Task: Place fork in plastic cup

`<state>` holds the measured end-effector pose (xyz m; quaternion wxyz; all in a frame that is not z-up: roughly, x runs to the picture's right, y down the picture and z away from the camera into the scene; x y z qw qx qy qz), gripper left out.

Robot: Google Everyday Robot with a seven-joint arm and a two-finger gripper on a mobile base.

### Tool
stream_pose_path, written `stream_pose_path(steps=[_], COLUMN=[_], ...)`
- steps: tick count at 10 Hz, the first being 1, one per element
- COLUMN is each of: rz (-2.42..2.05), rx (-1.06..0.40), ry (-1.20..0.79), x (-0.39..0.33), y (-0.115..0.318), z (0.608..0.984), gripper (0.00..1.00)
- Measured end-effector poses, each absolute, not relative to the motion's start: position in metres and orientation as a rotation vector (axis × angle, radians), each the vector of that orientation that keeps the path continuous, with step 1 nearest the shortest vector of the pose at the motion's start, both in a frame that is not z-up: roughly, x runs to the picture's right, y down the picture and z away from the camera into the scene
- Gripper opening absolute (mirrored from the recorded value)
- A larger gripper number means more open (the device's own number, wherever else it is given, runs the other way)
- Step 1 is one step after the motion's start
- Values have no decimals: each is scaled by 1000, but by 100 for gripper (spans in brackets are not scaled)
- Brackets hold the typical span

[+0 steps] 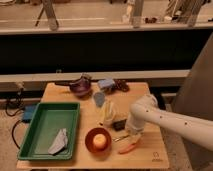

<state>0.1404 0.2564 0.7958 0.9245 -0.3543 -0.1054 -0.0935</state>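
Observation:
The fork (121, 137) is a slim silver piece lying on the wooden table (150, 155), between the black block (119, 124) and the orange carrot-like thing (127, 148). The plastic cup (99, 98) is pale blue and stands near the table's middle, behind the fork. My gripper (132, 133), at the end of the white arm (165, 120), points down right beside the fork's right end. The wrist doesn't hide the gripper's tip.
A green tray (35, 145) holding a crumpled grey cloth (59, 142) fills the left side. An orange bowl (90, 145) with a yellow ball sits at the front. A yellowish item (106, 112), a purple bowl (80, 86) and a blue item (106, 83) are further back.

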Motion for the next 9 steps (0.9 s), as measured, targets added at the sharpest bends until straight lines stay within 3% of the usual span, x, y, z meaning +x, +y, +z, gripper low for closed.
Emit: stream_pose_path(steps=[2,6,9], rz=[-189,-194,-191], rx=[-735,-739,-777], ry=[-213,-207,-188], x=[140,143,143], y=[257,257,270], z=[801,797,811], gripper=[58,33,33])
